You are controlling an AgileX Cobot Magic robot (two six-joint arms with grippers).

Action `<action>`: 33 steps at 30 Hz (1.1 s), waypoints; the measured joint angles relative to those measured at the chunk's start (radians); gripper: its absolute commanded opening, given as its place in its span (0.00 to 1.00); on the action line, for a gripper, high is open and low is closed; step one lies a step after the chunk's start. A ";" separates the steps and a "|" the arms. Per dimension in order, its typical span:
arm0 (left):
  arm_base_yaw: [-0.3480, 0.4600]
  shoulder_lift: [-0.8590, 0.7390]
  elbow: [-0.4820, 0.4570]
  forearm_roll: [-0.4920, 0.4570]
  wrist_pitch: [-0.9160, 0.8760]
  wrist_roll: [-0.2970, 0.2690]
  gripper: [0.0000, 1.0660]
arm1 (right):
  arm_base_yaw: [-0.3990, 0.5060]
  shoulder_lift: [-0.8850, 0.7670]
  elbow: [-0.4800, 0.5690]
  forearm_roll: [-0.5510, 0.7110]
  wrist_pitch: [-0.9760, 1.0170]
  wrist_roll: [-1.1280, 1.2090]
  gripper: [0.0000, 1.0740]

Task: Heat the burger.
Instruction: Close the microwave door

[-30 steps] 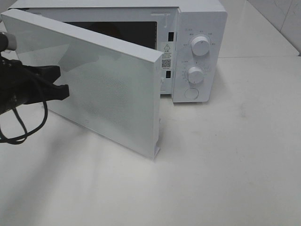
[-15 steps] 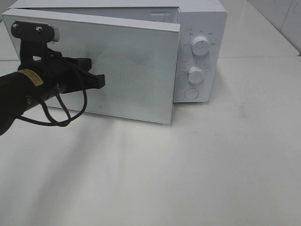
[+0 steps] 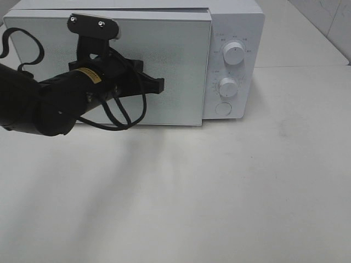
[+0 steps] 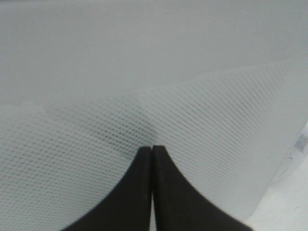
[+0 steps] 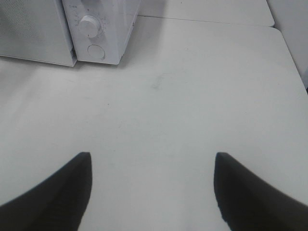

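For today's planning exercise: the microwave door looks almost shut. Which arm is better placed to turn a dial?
Right, probably: the right gripper, open and free, faces the lower dial; the left gripper, shut, is at the door.

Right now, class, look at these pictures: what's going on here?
The left gripper, shut, has its tips at the front of the door of the microwave. The door sits almost flush with the body but is still slightly ajar. The right gripper is open over the table, holding nothing. No burger is in view.
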 measured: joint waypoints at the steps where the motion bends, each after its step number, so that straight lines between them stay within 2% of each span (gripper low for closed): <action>1: -0.004 0.006 -0.010 -0.001 0.011 0.000 0.00 | 0.000 0.000 0.000 0.000 0.000 0.000 0.65; 22: -0.040 0.139 -0.227 -0.016 0.182 0.023 0.00 | 0.000 0.000 0.000 0.000 0.000 0.000 0.65; 33: -0.036 0.118 -0.253 -0.051 0.307 0.046 0.00 | 0.000 0.000 0.000 0.000 0.000 0.000 0.65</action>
